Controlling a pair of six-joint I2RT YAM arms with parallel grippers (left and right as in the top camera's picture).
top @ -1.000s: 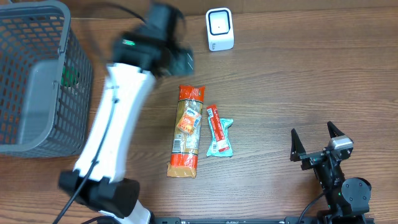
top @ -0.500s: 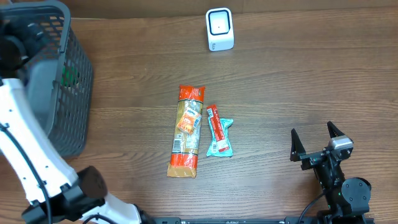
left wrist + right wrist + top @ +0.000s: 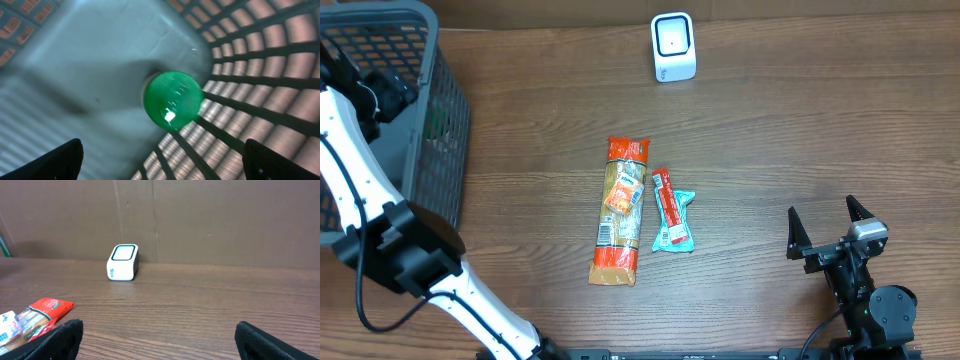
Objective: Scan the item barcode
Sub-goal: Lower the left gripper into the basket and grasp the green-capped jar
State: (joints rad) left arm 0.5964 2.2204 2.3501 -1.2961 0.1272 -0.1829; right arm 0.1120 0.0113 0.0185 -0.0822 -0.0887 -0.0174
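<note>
Green item lies in the basket, by its mesh wall, ahead of the left gripper. That gripper's fingers stand wide apart and touch nothing. What the item is I cannot tell: only a round, glossy, blurred face shows. From overhead it is a green patch behind the mesh, and the gripper is partly hidden by its own arm. The right gripper is held raised near the table's front edge, jaws spread and empty. Orange packet and teal packet lie side by side mid-table, their print too small to read. The scanner stands at the far edge.
</note>
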